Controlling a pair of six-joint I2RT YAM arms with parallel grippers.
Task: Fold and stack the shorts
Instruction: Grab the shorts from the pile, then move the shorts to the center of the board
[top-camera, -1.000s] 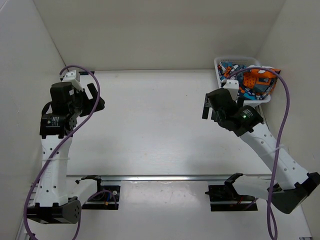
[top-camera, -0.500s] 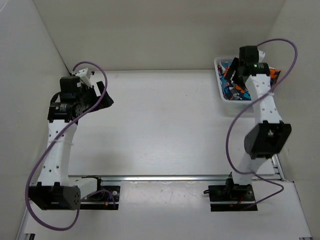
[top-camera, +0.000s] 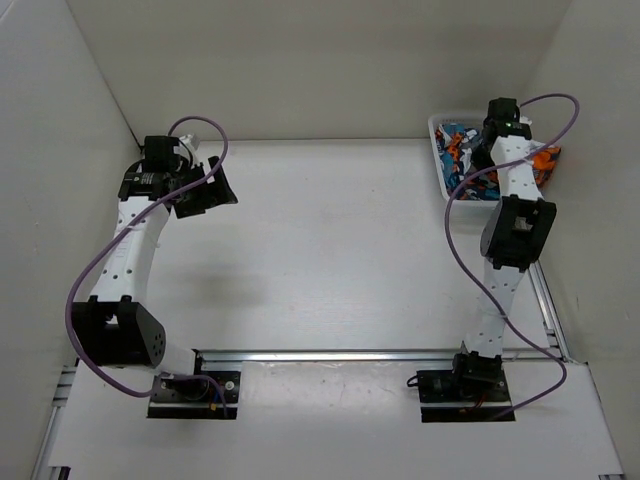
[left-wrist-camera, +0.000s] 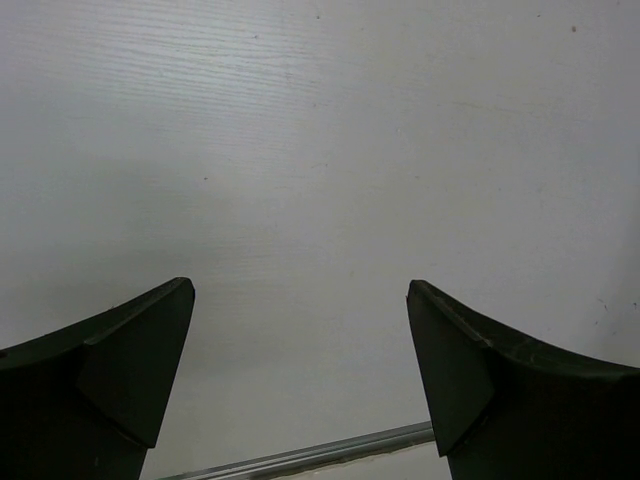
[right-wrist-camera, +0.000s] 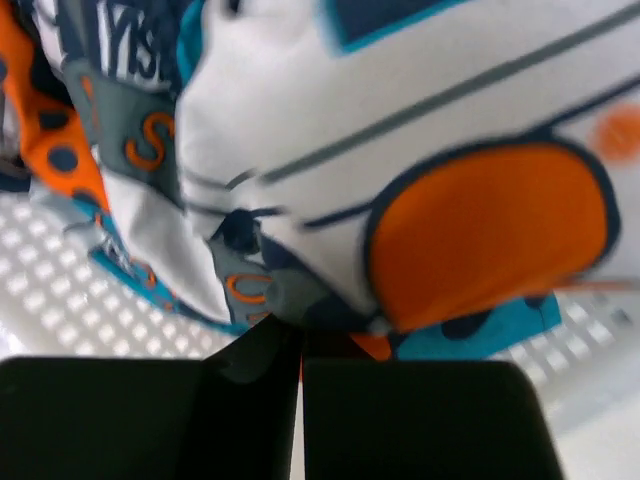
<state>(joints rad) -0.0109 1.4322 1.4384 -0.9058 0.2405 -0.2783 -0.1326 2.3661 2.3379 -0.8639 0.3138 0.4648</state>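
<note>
Now the shorts (right-wrist-camera: 300, 120) are bunched in the white mesh basket (right-wrist-camera: 60, 300), directly ahead of the right gripper (right-wrist-camera: 300, 360) and filling nearly all of its wrist view. A dark fold of the print runs down to the fingertips, and a sliver of orange shows in the seam between them.

Change noted: a second ago the right gripper hung over the table short of the basket, jaws spread. It has since swung out over the basket, dropped into the pile and closed. The jaws now stand together with only a hairline gap, apparently pinching a thin fold of the cloth. How deep that bite goes cannot be told from here.

Meaning for the task: judged as the pick just made, with everything else left to do. The shorts are not yet lifted out, not spread and not folded. A shallow pinch on slack fabric may slip on the lift, or drag the rest of the pile along.

Left gripper (left-wrist-camera: 300, 290): jaws wide apart, nothing between them or ahead of them but bare table (left-wrist-camera: 320, 150). Its arm has shifted a little toward the middle over the same second, jaws unchanged. It is well apart from the shorts and has no part in the grasp at present.
</note>
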